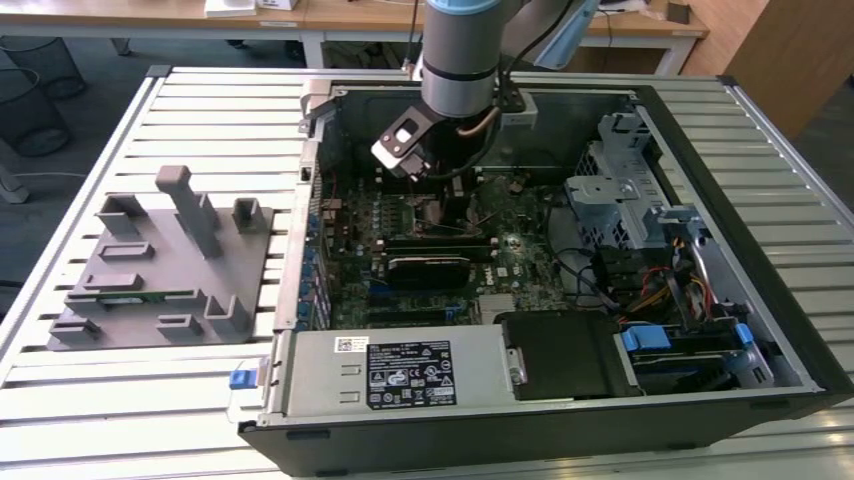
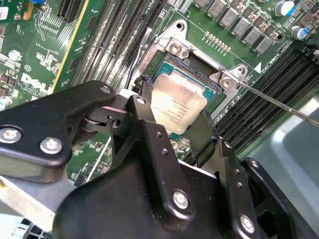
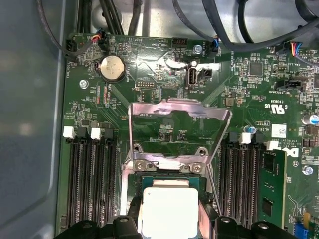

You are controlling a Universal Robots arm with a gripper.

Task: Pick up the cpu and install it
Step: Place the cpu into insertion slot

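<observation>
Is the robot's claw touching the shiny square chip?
Touching. In the second wrist view the gripper clamps the cpu on both sides, no gap.

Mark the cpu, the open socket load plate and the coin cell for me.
cpu [image 2: 179, 105]: second wrist view, centre of its silver top.
load plate [image 3: 180, 106]: first wrist view, cross bar farthest from its hinge.
coin cell [image 3: 112, 68]: first wrist view, centre of its round face.
</observation>
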